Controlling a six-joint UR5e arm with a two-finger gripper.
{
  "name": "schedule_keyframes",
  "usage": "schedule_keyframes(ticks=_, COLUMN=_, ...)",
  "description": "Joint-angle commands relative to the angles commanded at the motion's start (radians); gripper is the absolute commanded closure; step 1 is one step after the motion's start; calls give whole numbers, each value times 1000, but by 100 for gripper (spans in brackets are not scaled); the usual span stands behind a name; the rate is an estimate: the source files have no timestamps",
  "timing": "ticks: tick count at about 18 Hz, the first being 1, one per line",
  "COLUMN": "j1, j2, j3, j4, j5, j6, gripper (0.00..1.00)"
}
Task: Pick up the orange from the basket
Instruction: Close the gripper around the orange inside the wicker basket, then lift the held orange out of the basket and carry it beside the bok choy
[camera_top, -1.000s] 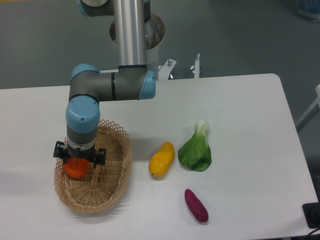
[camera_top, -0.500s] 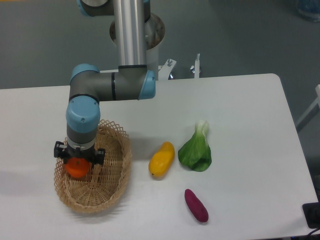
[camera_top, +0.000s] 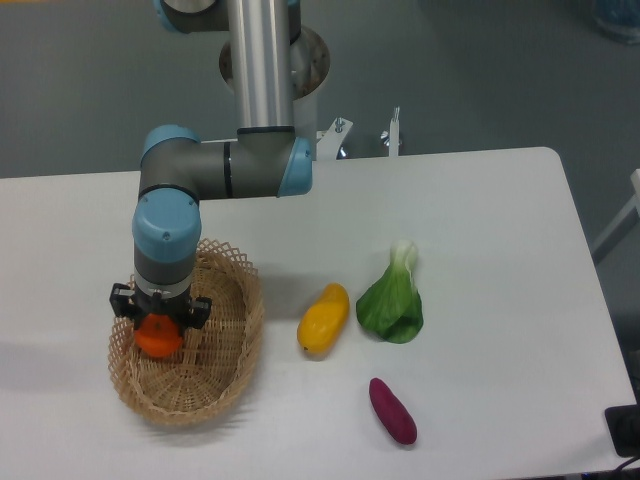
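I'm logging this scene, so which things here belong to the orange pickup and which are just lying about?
Job: orange, basket, gripper with its fingers around the orange.
Lying about: yellow fruit, leafy green, purple vegetable, all on the table.

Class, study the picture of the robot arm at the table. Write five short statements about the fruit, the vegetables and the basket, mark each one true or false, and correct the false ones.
1. The orange sits between the gripper jaws, over the basket. True.
2. The yellow fruit lies inside the basket. False: it lies on the table, right of the basket.
3. The leafy green is right of the yellow fruit. True.
4. The purple vegetable touches the leafy green. False: they lie apart.
5. The basket holds two oranges. False: only one shows.
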Motion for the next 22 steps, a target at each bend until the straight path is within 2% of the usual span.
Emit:
schedule_keyframes(ticks=3, j1=29, j2=43, j3=18, j4=-5, j5=60, j6=11, gripper=36)
schedule_keyframes(ticks=6, j1=84, j2=94, j3=26, j4=-9, j5=72, j6=118, gripper=36)
schedule_keyframes(ticks=9, j1=195, j2=140, j3=58, j4=-12, j5=71, j6=199, gripper=36)
schedule_keyframes(ticks=13, j1=357, j2=187, j3=74, j4=-17, j5=71, j6=426, gripper=36)
schedule_keyframes(ticks=15, j1=446, j2=189, j3=72, j4=-17, j5=69, j6=549, gripper=36)
schedule_keyframes(ticks=18, j1=564, j2=189, j3=103, j4=-87, j5=71, j6=713, gripper=36)
schedule_keyframes(ticks=22, j1=612, j2=189, j3=106, j4=-89, j5=71, j6=755, gripper=36)
